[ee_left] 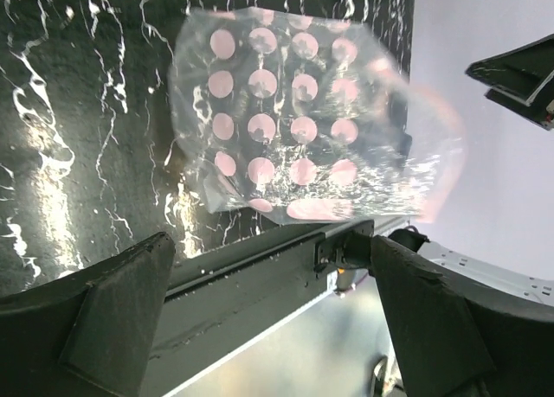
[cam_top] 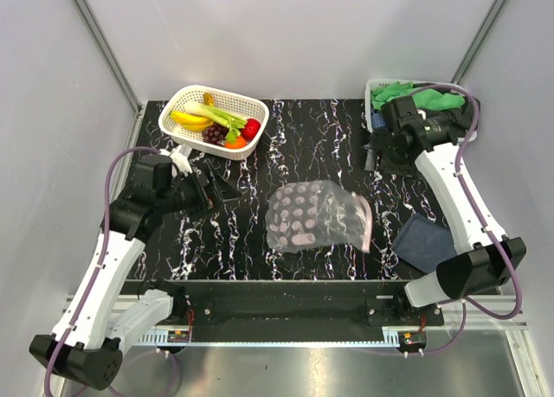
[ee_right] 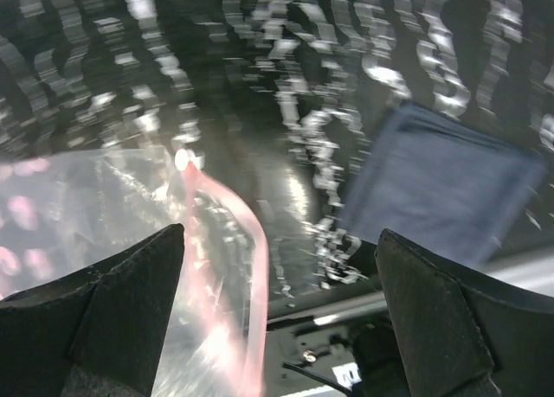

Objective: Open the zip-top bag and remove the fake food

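Note:
The zip-top bag [cam_top: 316, 215], clear with pink dots, lies flat in the middle of the black marbled table, its pink zip strip [cam_top: 365, 220] on the right. It looks empty. The fake food [cam_top: 216, 124], a banana, grapes, red fruit, an orange piece and green stalks, sits in the white basket [cam_top: 235, 99] at the back left. My left gripper [cam_top: 221, 192] hovers open left of the bag [ee_left: 294, 129], holding nothing [ee_left: 273, 319]. Behind and right of the bag, my right gripper [cam_top: 370, 157] is open too, looking down at the zip strip [ee_right: 247, 267] with empty jaws [ee_right: 281, 310].
A dark blue cloth [cam_top: 424, 241] lies on the table right of the bag, also seen in the right wrist view [ee_right: 441, 189]. A second white basket with green and black cloths [cam_top: 420, 97] stands at the back right. The arms' base rail [cam_top: 286, 306] runs along the near edge.

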